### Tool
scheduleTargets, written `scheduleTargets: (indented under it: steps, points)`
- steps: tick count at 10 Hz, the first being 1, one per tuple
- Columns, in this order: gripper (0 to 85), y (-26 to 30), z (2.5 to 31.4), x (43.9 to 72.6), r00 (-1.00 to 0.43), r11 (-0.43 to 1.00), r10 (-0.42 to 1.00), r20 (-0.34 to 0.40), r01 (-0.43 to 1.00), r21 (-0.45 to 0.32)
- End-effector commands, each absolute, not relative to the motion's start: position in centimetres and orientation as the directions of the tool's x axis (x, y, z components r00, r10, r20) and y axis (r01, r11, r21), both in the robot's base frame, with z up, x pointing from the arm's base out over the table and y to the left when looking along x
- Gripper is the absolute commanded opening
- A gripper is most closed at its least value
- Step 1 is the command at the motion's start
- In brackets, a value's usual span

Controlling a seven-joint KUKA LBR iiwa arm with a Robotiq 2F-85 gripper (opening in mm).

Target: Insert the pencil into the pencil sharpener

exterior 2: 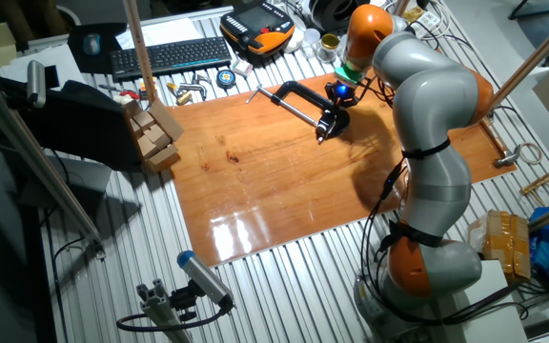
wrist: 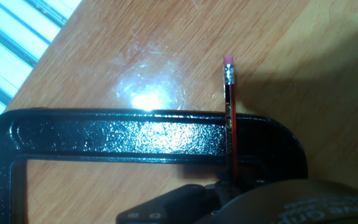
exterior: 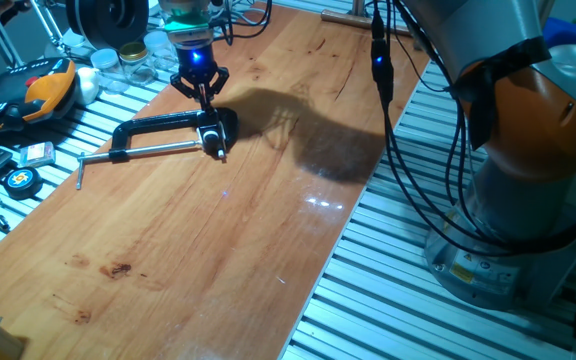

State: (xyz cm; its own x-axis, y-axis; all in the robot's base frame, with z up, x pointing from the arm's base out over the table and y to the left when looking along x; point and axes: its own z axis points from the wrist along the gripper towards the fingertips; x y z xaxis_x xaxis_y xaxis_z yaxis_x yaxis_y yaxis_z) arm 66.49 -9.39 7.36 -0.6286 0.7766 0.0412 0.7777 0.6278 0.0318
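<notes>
Gripper (exterior: 205,93) sits low over the black C-clamp (exterior: 158,128) at the far end of the wooden table (exterior: 218,230), fingers pinched together. There's a pencil between them.

Hand view: red pencil (wrist: 232,118) stands upright across the clamp's top bar, pink eraser end up, lower end running into the dark gripper fingers at the bottom edge. Pencil is held between the fingers.

Sharpener (exterior: 213,138) sits at the clamp's screw end, just beneath the gripper.

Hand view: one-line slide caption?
Red pencil, pink eraser end up, crossing the black C-clamp frame on the wooden table, its lower end hidden behind dark parts.
</notes>
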Motion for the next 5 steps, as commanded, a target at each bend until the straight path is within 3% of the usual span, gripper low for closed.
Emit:
scheduleTargets:
  steps: [1, 5]
  points:
    - [17.0, -9.35, 7.34, 66.48, -0.627, 0.626, 0.778, 0.041, 0.779, 0.032]
    - [17.0, -9.25, 7.32, 66.42, -0.623, 0.622, 0.781, 0.046, 0.782, 0.029]
